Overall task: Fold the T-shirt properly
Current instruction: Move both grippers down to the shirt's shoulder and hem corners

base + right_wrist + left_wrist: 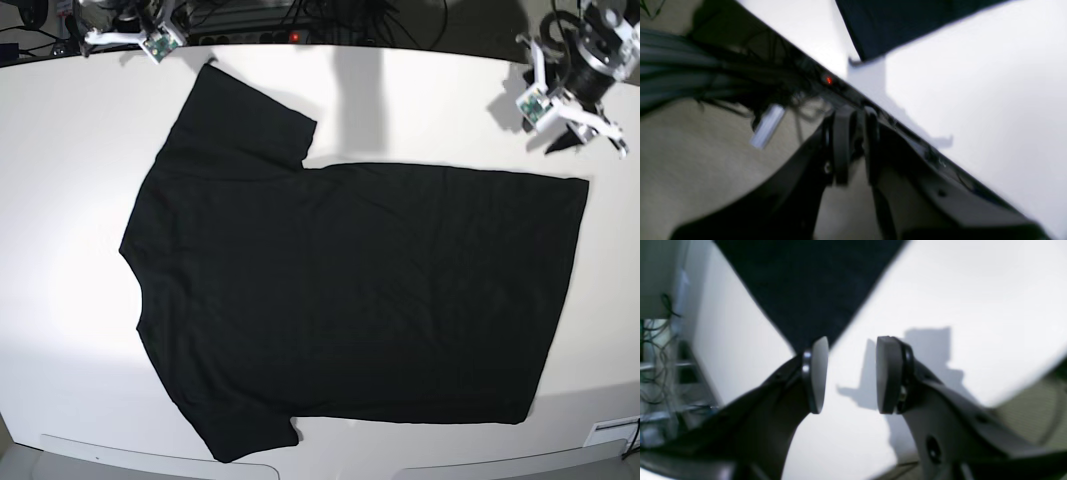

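Under me spreads a broad white tabletop, brightly lit from above, with sharp grey shadows on its surface. Along its far edge runs a dark strip crowded with black cables, and a small red light glows among them. Past the edge I see beige floor. Off to one side stands a pale wall and blurred shelving hung with loose wires.
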